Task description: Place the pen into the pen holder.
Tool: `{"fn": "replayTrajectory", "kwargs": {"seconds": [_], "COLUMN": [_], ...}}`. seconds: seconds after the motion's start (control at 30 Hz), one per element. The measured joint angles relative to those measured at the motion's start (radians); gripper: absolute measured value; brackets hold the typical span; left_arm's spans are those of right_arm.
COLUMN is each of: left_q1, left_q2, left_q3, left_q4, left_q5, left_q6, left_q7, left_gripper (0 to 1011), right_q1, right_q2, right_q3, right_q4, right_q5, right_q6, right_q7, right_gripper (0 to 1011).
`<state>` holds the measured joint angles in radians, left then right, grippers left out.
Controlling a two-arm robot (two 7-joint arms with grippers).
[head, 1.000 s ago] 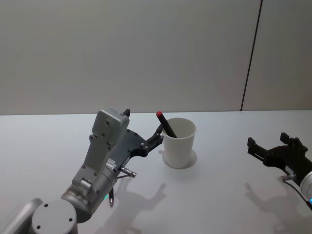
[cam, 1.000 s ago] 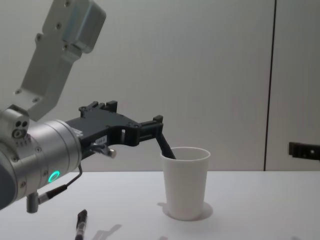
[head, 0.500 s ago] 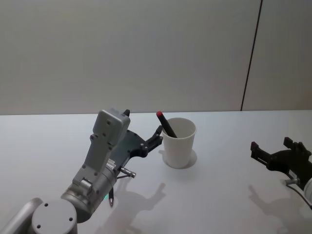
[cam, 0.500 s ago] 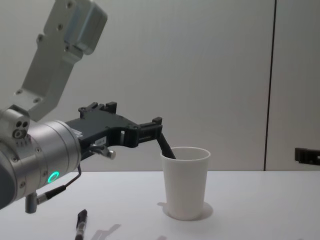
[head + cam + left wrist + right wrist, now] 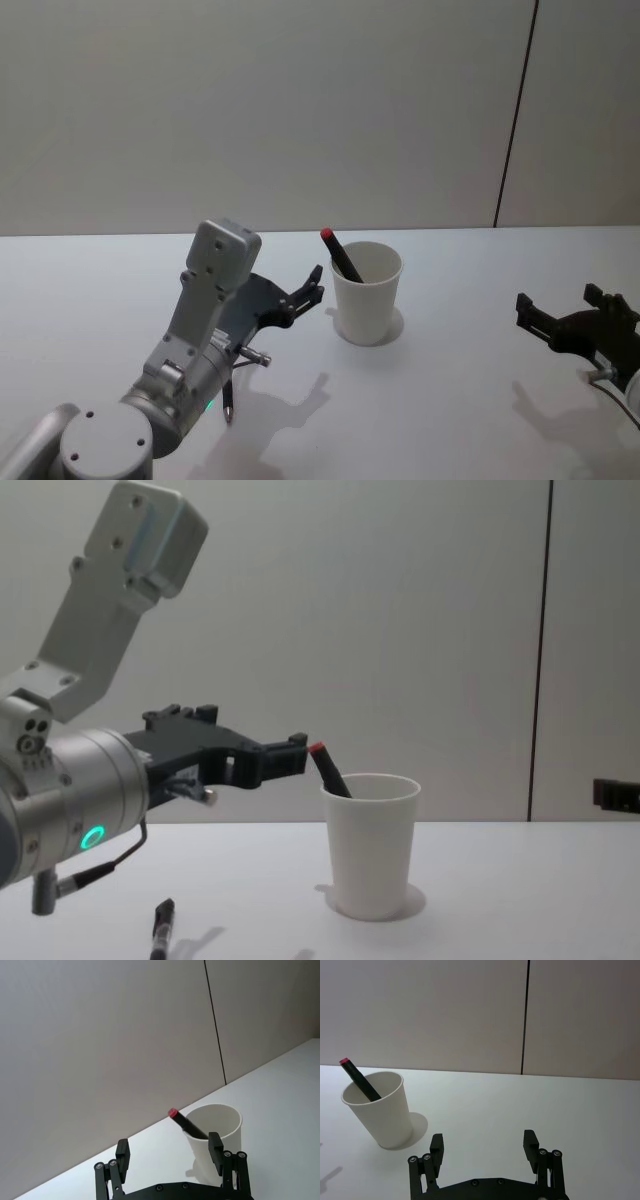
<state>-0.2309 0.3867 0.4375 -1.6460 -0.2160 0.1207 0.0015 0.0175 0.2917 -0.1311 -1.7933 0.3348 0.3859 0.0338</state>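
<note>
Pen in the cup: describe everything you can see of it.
The pen is a slim black stick with a red end cap, plastic-looking. It stands tilted in the white paper cup, lower part hidden inside, leaning on the rim toward the robot's left, red end up. The left gripper is open beside it, not touching.

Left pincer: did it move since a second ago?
Yes. The left pincer has backed away from the pen holder, toward the robot. A gap now separates them, and the pen is left inside.
</note>
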Motion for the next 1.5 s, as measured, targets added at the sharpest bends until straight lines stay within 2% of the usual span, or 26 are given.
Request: {"fn": "replayTrajectory", "kwargs": {"seconds": [0.43, 0.7, 1.13, 1.37, 1.5], "left_q1": [0.004, 0.002, -0.011, -0.016, -0.012], "left_q2": [0.010, 0.017, 0.016, 0.008, 0.007], "left_q3": [-0.024, -0.039, -0.057, -0.069, -0.073], "left_q4": [-0.021, -0.033, -0.050, -0.060, -0.066], "left_q5": [-0.034, -0.026, -0.018, -0.049, -0.060], "left_q6": [0.136, 0.232, 0.377, 0.463, 0.486], "left_q7": [0.047, 0.076, 0.083, 0.087, 0.088], "left_gripper": [1004, 1004, 1004, 1004, 1004], "right_q1": [-0.002, -0.002, -0.003, -0.003, -0.003], "right_q2": [0.001, 0.002, 0.002, 0.002, 0.002], "right_q3": [0.001, 0.001, 0.001, 0.001, 0.001], "right_q4": [-0.002, -0.002, -0.002, -0.002, -0.002], "right_q5": [0.001, 0.001, 0.001, 0.001, 0.001], "right_q6": [0.002, 0.002, 0.002, 0.002, 0.002], "right_q7": [-0.001, -0.001, -0.001, -0.001, -0.001], "right_gripper": [1002, 1002, 1002, 1001, 1002]}}
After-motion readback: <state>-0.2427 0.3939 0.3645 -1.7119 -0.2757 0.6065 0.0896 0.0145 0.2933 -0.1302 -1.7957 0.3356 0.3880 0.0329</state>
